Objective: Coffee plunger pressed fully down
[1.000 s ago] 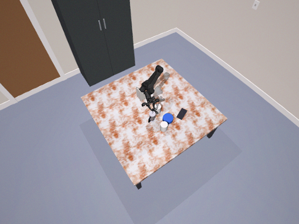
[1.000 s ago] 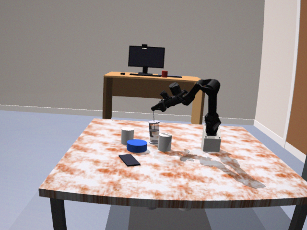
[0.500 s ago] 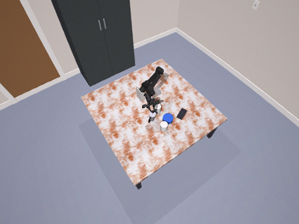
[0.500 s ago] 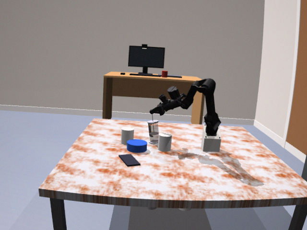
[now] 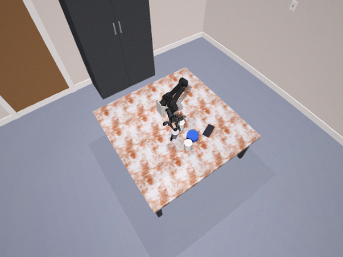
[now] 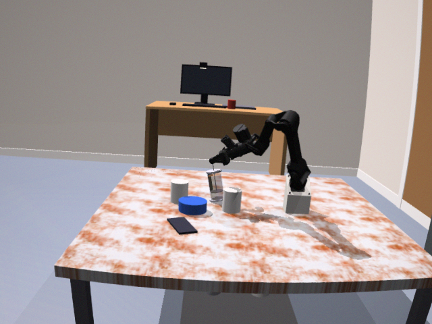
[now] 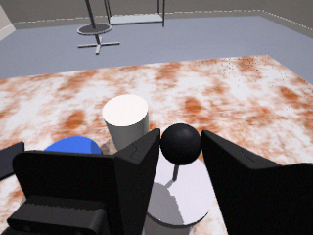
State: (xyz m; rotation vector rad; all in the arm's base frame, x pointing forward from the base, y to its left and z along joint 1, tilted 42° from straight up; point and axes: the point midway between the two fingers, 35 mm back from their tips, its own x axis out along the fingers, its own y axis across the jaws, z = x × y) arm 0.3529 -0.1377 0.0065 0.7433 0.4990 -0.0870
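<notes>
The table [image 6: 244,251] with its rust-mottled white top carries everything, and the coffee press stands near its middle, tilted. The black arm [image 6: 289,139] rises from a grey base block [image 6: 296,198] to the right of the press in the exterior view, then bends over and reaches down toward it. The coffee press [image 6: 214,185], a clear glass cylinder, has a white cylinder [image 6: 231,200] just beside it on the right and another white cylinder [image 6: 179,190] near it on the left. A blue round container [image 6: 192,204] lies in front of the press, between the two cylinders. A flat black phone-like slab [image 6: 181,225] rests further forward of the press, apart from the blue container. The gripper [image 7: 180,147] sits directly above the press, its fingers clamped on the black plunger knob [image 7: 181,143], which stands on a thin rod a short way above the press's pale lid [image 7: 188,196].
</notes>
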